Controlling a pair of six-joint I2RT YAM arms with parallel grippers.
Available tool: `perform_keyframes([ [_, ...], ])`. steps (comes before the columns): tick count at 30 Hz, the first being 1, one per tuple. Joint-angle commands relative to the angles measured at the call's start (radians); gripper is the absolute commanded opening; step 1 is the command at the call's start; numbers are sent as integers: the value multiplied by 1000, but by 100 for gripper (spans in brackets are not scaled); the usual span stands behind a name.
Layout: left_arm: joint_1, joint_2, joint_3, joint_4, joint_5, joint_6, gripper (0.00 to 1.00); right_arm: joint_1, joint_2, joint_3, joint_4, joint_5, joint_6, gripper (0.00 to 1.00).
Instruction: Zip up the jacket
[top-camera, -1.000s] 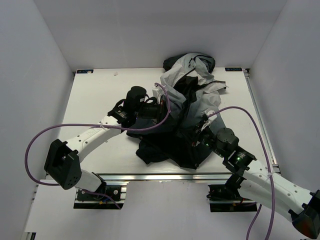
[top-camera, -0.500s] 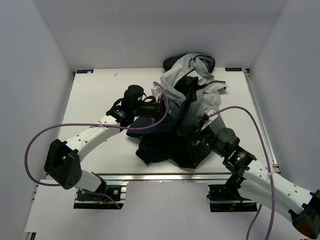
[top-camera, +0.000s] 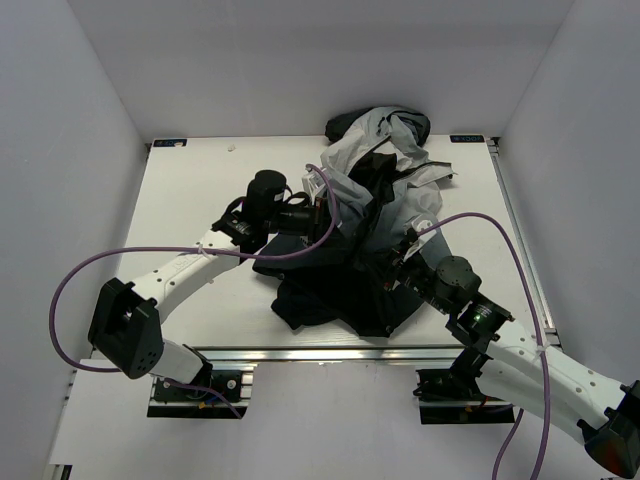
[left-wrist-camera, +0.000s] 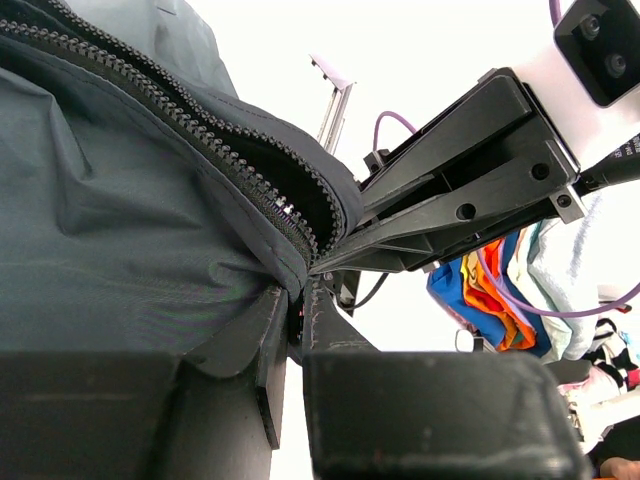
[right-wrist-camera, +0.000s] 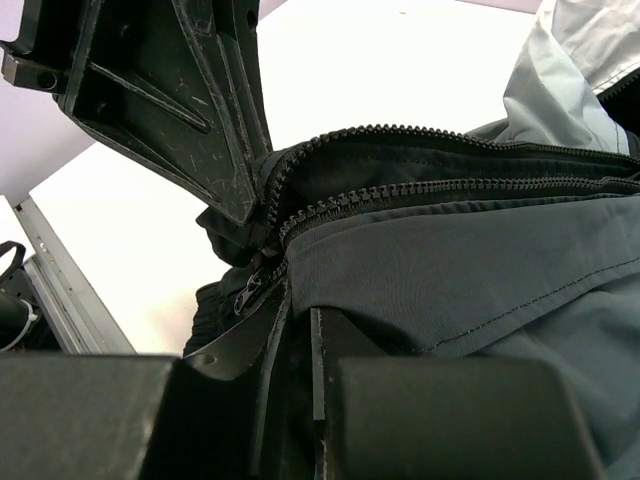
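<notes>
A white table (top-camera: 190, 200) stands in a plain booth, closed in by a pale grey left wall (top-camera: 50, 200), far wall (top-camera: 320, 60) and right wall (top-camera: 590, 180), all under soft, even light. An aluminium rail (top-camera: 330, 353) runs along the table's near edge, a thinner rail (top-camera: 520, 240) lines its right edge, and a small dark label (top-camera: 170, 143) sits at its far left corner.

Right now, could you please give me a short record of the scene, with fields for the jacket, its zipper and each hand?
jacket: crumpled in a heap on the table, light grey fading to black
zipper: open where visible, two rows of teeth apart
left hand: shut on the jacket edge beside the zipper
right hand: shut on the jacket edge just below the teeth
</notes>
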Motion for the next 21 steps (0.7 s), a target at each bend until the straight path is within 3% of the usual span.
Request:
perform_keyframes([
  [1,4,-28,-8,42,37,-10,0,-3,-13,58,80,-23,-18,0],
  [21,18,-39,-22,65,71,-25,0,-3,10,89,93,-27,-18,0],
])
